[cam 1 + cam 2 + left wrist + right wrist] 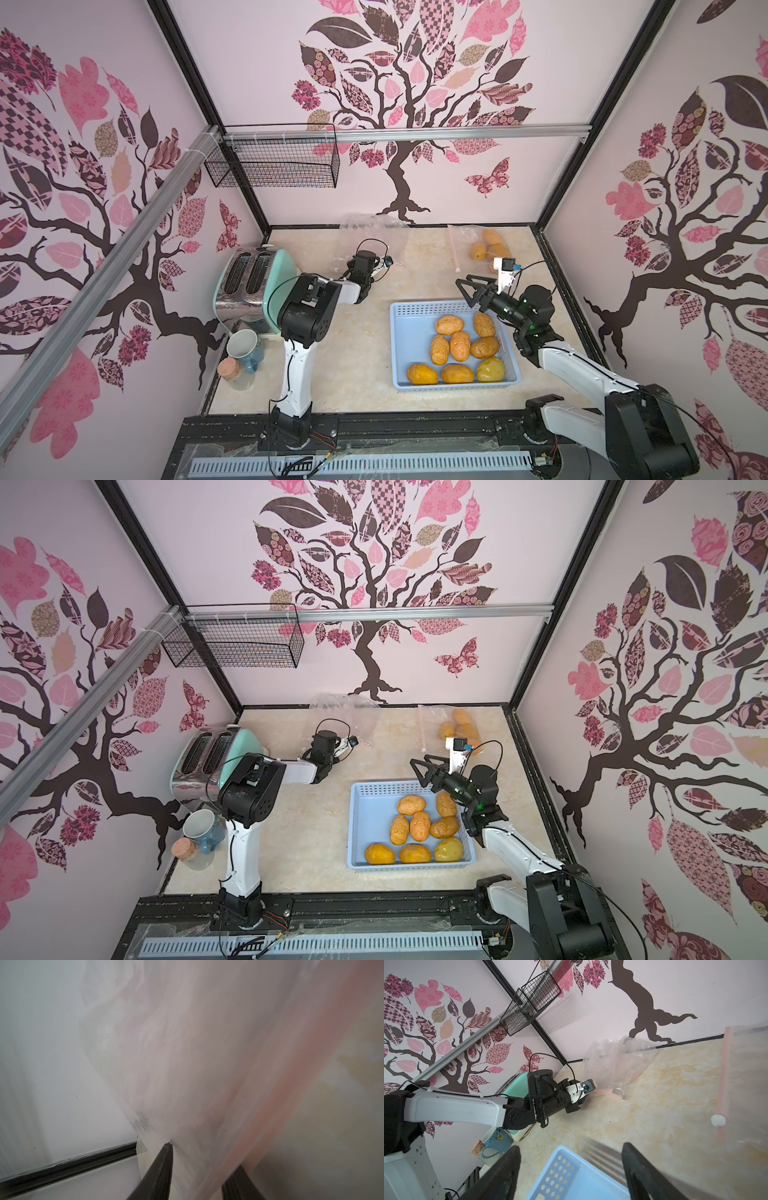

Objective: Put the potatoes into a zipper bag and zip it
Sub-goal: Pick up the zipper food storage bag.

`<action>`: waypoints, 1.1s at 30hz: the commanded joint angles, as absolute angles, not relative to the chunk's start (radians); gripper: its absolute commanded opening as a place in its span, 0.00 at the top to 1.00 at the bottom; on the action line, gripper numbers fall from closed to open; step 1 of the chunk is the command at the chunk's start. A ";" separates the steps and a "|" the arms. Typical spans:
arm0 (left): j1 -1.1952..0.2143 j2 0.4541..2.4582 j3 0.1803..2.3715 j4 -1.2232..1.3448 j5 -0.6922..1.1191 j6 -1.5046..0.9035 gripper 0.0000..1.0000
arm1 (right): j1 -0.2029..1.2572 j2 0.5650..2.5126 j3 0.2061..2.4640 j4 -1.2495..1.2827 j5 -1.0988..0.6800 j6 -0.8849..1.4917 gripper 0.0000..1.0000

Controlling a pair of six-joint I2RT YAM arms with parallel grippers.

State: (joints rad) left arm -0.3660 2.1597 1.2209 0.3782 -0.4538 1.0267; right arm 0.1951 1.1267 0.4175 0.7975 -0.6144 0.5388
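The left end effector (204, 1156) is narrow, jaws apart around the edge of an empty zipper bag (368, 226). The right end effector (571, 1146) is wide and empty above the blue basket (401, 332), where eight potatoes (459, 347) lie. Four more are inside a second bag (465, 239) farther back on the counter (353, 353).

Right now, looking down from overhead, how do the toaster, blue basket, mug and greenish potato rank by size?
In a top view, largest to smallest:
1. blue basket
2. toaster, though partly hidden
3. mug
4. greenish potato, only a little smaller than the mug
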 commanded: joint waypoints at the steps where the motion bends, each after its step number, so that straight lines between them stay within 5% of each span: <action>1: -0.362 2.166 1.249 0.451 -0.480 0.978 0.72 | 0.199 1.144 0.416 0.823 -0.623 0.530 0.20; 5: -0.359 2.123 1.227 0.483 -0.494 0.946 1.00 | 0.198 1.143 0.416 0.821 -0.623 0.529 0.20; 15: -0.352 1.859 1.126 0.329 -0.550 0.642 1.00 | 0.204 1.156 0.416 0.833 -0.626 0.528 0.23; 21: -0.351 1.593 1.193 -0.200 -0.413 0.228 1.00 | 0.267 1.155 0.450 0.746 -0.577 0.483 0.23; 28: -0.351 1.324 1.363 -0.866 -0.324 -0.153 1.00 | 0.485 1.149 0.535 0.681 -0.486 0.464 0.27; 33: -0.350 1.072 1.191 -0.933 -0.072 -0.262 1.00 | 0.805 1.113 0.638 0.506 -0.271 0.337 0.25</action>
State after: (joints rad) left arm -0.3511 1.1522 1.2785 -0.7532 -0.2535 -0.1173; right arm 0.6807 1.1446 0.5682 0.6098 -0.4126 0.4225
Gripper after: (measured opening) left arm 0.047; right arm 0.749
